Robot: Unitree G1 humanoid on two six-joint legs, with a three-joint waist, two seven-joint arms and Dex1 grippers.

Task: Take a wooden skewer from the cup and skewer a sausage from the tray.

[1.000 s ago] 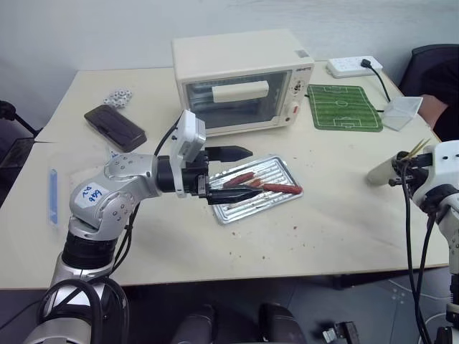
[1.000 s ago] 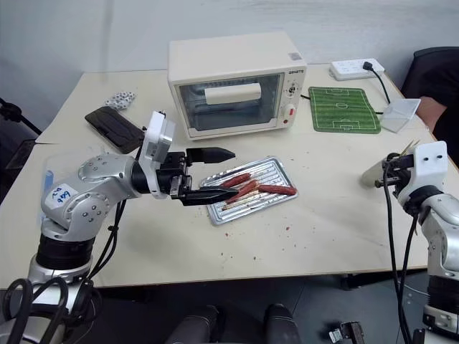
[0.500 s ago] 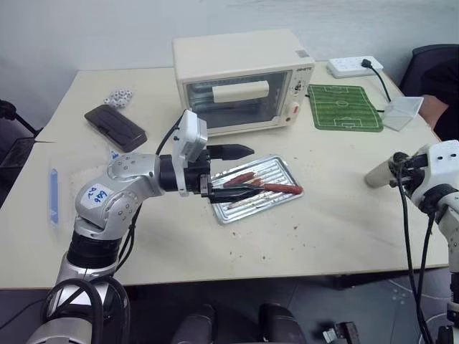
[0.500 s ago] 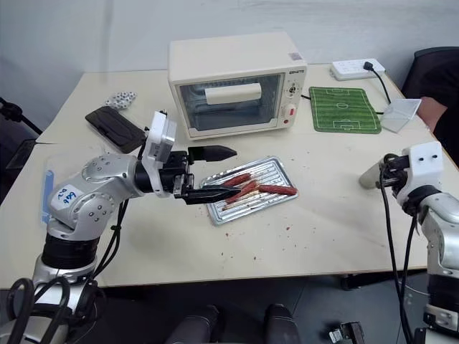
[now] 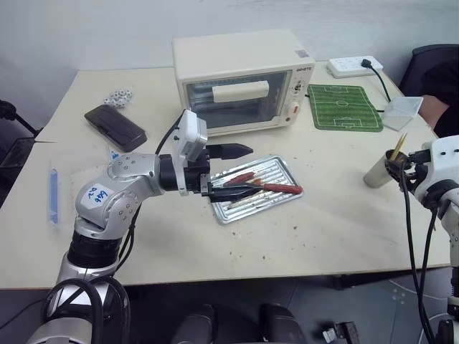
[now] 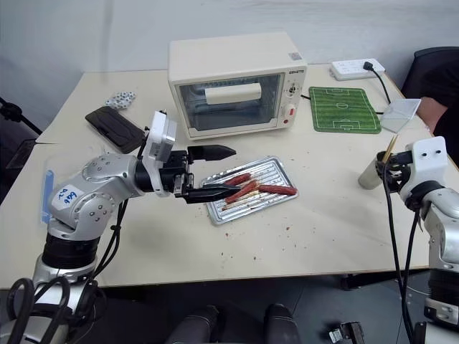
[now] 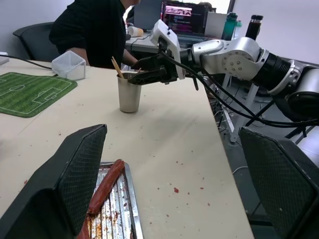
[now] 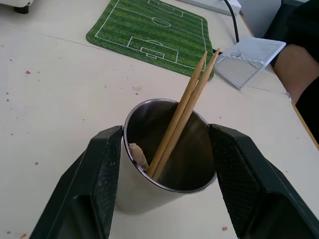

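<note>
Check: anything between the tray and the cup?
Nothing: bare tabletop with a few red specks between the tray and the cup, per the left eye view.

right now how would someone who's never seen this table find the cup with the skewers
From the cream toaster oven at the back of the table, go right past the green football-pitch mat to the near right edge. The cup stands there upright, a plain silver-grey metal cylinder with wooden skewers leaning out, unlike the clear plastic container behind it.

Beige table point(image 5: 344, 215) w/ oven point(image 5: 242, 80), tray point(image 5: 280, 172), cup point(image 5: 376, 174), pitch mat point(image 5: 344, 107), power strip point(image 5: 353, 67).
</note>
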